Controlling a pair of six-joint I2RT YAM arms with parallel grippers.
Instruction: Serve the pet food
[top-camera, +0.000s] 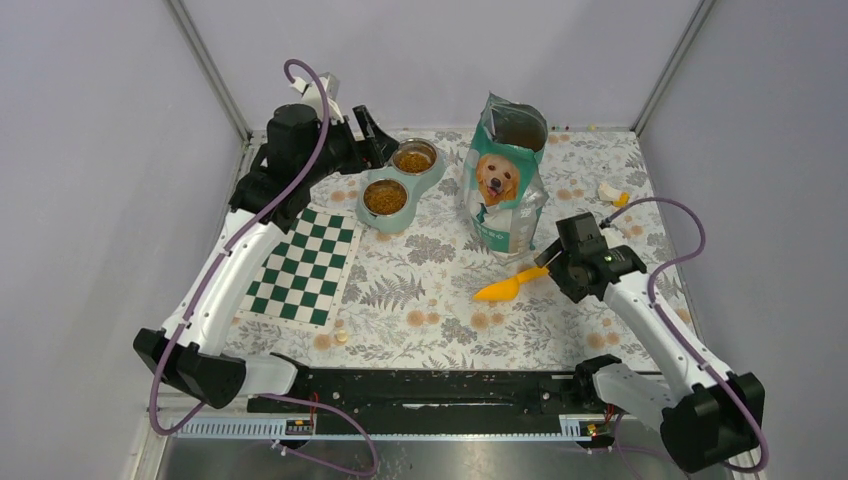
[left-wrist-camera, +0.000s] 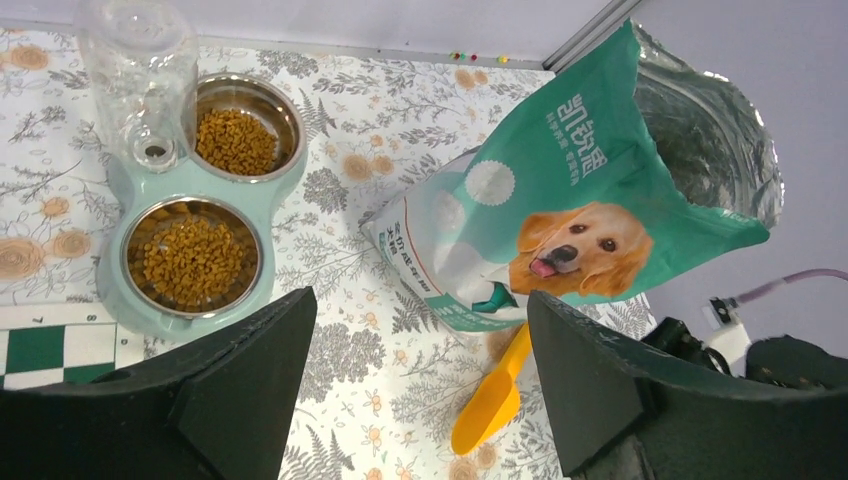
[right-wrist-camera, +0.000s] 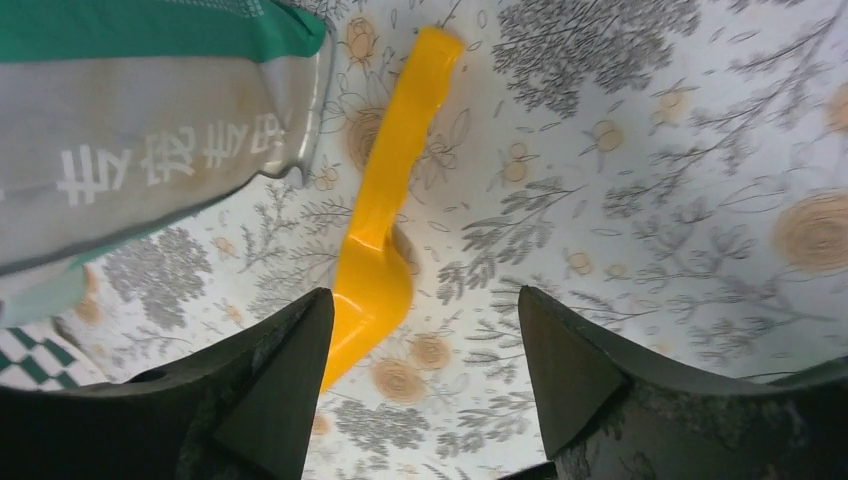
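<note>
Here, 2 bowls (left-wrist-camera: 127, 262) hold kibble (left-wrist-camera: 195, 260) — 1 pouch (left-wrist-camera: 560, 200), 1 scoop (left-wrist-camera: 490, 400).

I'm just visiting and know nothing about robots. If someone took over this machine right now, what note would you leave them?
Left pincer: open, empty, above the table near the bowls.
Right pincer: open, empty, over the scoop, which lies on the table beside the pouch.
Pouch: standing upright, top open.
Done: both bowls hold kibble.
Left to do: probably nothing more to pour.
</note>
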